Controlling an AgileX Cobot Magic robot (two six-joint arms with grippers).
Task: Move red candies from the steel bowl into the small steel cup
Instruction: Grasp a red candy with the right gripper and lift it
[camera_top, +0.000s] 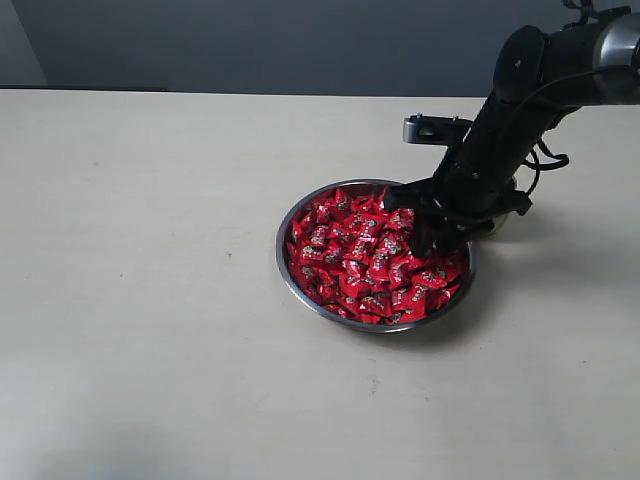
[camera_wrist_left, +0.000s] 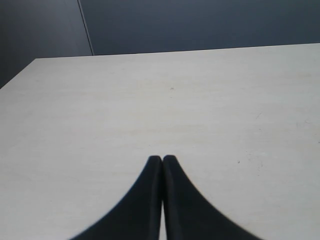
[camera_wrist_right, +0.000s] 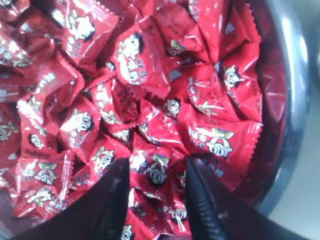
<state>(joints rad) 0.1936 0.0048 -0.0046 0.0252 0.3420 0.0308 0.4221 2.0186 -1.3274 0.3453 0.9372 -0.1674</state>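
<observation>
Right gripper (camera_top: 425, 238) sits in the steel bowl (camera_top: 375, 327) at centre-right of frame, jaws part-open astride the red candies (camera_top: 360, 262) (none clamped yet). The bowl is full and the small steel cup is partly hidden behind the right gripper. Left gripper (camera_wrist_left: 162, 161) is closed and empty.

Seemingly a lab test bench: a bare pale tabletop (camera_top: 150, 300) before a plain dark grey wall (camera_top: 250, 45).

Exterior view: high and oblique, looking down across the bench (camera_top: 150, 330) toward a dark wall (camera_top: 250, 40). Left wrist view: low over the bench, facing a dark wall past the left fingers (camera_wrist_left: 142, 200). Right wrist view: close above the steel bowl (camera_wrist_right: 292, 100), looking down between the right fingers (camera_wrist_right: 112, 200) onto red candies (camera_wrist_right: 150, 75) that the exterior view also shows.
</observation>
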